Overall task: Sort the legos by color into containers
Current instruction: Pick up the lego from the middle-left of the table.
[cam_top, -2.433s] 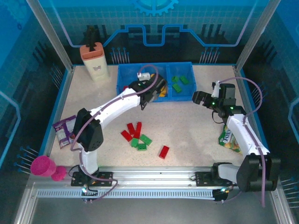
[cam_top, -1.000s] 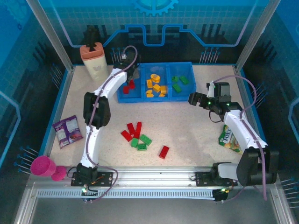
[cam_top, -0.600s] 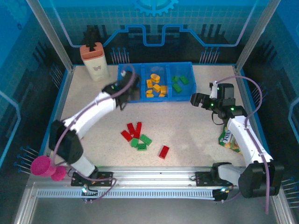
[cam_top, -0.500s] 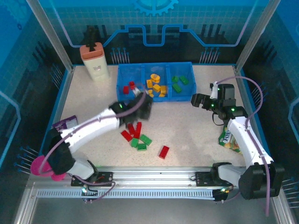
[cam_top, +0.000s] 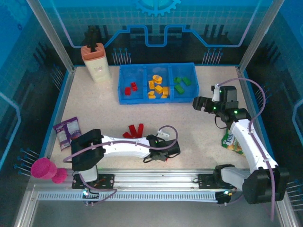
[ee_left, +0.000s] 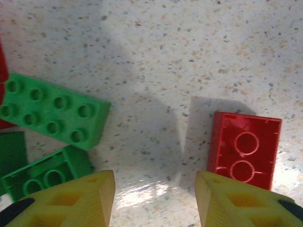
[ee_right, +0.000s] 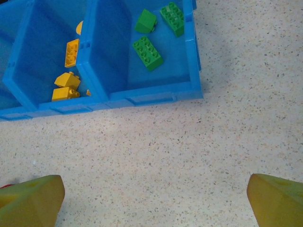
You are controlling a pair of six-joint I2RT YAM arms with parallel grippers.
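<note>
The blue tray (cam_top: 124,97) holds red legos (cam_top: 130,88) in its left compartment, orange ones (cam_top: 157,87) in the middle and green ones (cam_top: 181,83) on the right. Loose red bricks (cam_top: 134,130) lie mid-table. My left gripper (cam_top: 163,152) hangs low and open over bare table (ee_left: 154,189). A red brick (ee_left: 244,150), hollow side up, lies just beyond its right finger, and green bricks (ee_left: 52,113) beyond its left finger. My right gripper (cam_top: 199,102) is open and empty (ee_right: 156,203) in front of the tray's green compartment (ee_right: 147,53).
A beige bottle with an orange cap (cam_top: 96,60) stands at the back left. A purple snack packet (cam_top: 66,132) and a pink cup (cam_top: 45,169) are at the near left. A yellow-green snack bag (cam_top: 232,141) lies under my right arm.
My left arm swung back from the tray's left compartment to the near table and now lies low over the loose bricks. The right arm has barely moved.
</note>
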